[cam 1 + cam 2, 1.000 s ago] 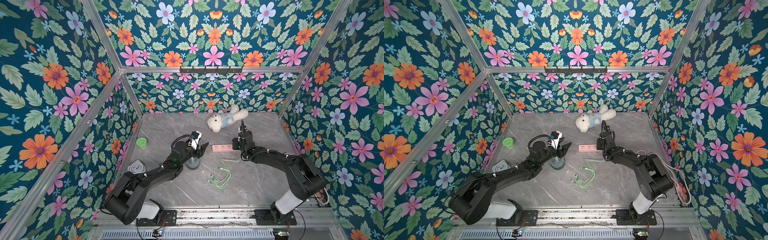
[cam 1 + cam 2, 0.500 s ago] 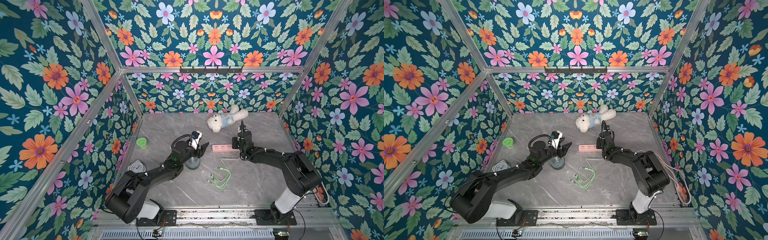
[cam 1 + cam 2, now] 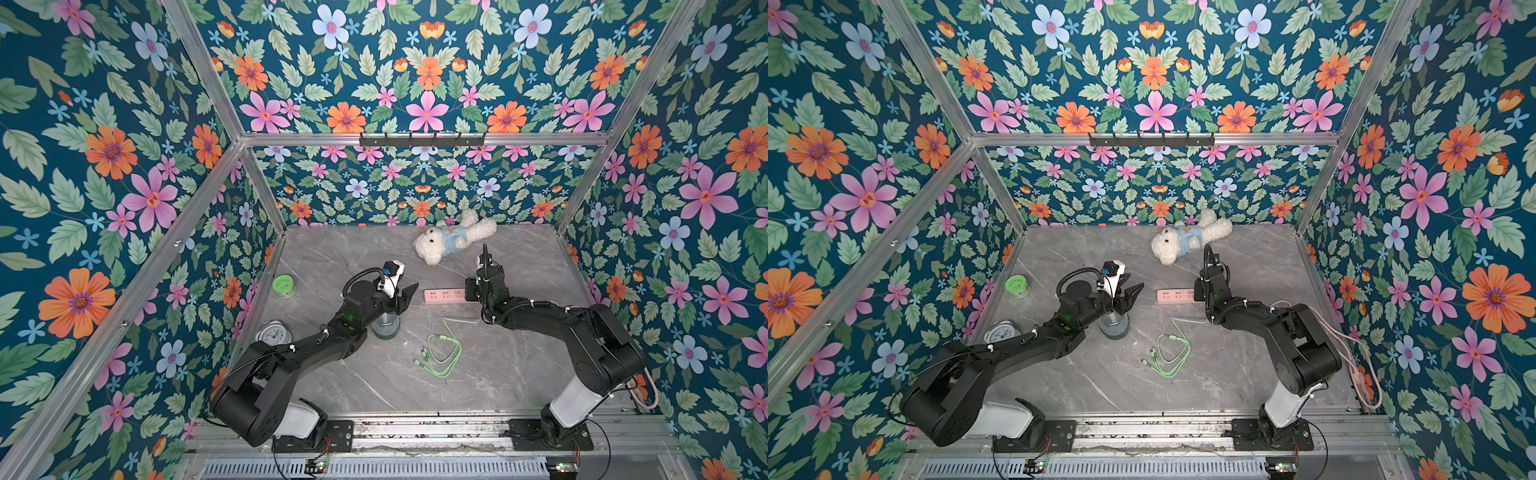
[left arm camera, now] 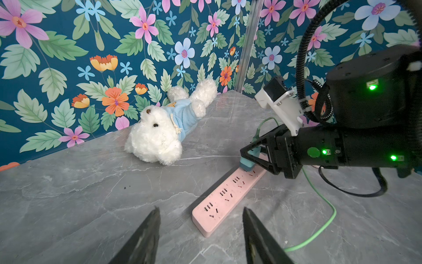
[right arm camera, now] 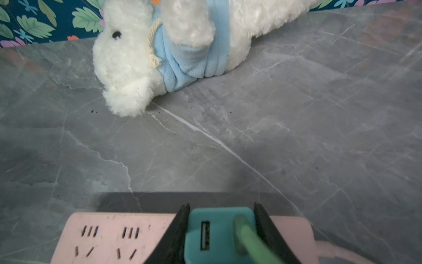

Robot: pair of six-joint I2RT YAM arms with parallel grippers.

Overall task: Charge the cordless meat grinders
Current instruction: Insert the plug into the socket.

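The cordless meat grinder (image 3: 385,326) (image 3: 1114,326), a small translucent blue-grey cylinder, stands upright on the grey marble table in both top views. It sits just under the wrist of my left arm. My left gripper (image 3: 409,293) (image 4: 201,209) is open and empty and points at the near end of the pink power strip (image 3: 444,296) (image 4: 228,196). My right gripper (image 5: 221,209) (image 4: 249,157) is shut on a teal charger plug (image 5: 219,233) that sits on the far end of the strip. A green cable (image 3: 444,351) runs from the plug to a loose coil on the table.
A white teddy bear (image 3: 451,241) in a blue shirt lies behind the strip near the back wall. A clear jar with a green lid (image 3: 284,286) and a round alarm clock (image 3: 273,334) stand by the left wall. Floral walls enclose three sides.
The right arm's elbow has shifted slightly while its gripper stays at the strip. The left arm and the grinder hold their places.
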